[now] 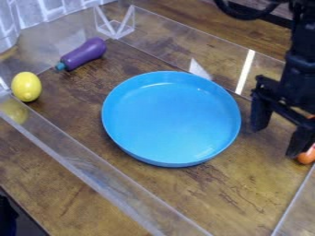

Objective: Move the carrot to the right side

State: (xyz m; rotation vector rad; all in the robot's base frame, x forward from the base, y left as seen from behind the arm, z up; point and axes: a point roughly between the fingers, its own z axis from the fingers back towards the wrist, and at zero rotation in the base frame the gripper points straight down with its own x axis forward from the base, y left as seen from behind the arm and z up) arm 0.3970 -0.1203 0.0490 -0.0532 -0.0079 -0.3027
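Observation:
Only the orange tip of the carrot [307, 156] shows at the right edge of the wooden table; the rest is hidden behind my gripper's finger. My gripper [278, 140] points straight down just right of the blue plate [123, 138], low over the table. It is open, with one black finger [262, 111] by the plate's rim and the other in front of the carrot. Nothing is held between them. Whether a finger touches the carrot I cannot tell.
A purple eggplant [84, 53] lies at the back left and a yellow lemon [26, 87] at the left edge. A clear plastic container [117, 20] stands at the back. A raised clear strip runs along the table's front left.

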